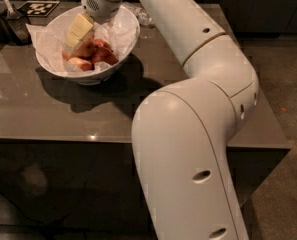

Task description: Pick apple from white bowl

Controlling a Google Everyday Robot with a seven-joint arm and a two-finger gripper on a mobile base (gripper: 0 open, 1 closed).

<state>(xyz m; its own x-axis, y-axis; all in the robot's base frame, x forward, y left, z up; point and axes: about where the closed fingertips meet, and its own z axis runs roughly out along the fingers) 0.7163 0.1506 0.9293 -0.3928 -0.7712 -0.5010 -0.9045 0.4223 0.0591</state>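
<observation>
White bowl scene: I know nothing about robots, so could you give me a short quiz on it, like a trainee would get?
1. True or false: the tool reaches down into the white bowl, close to the reddish apples.
2. What lines the bowl? A: crumpled white paper. B: green cloth. C: nothing at all.
3. Fill in the blank: the bowl stands on a dark glossy ____.

Key: 1 true. 2 A. 3 table.
</observation>
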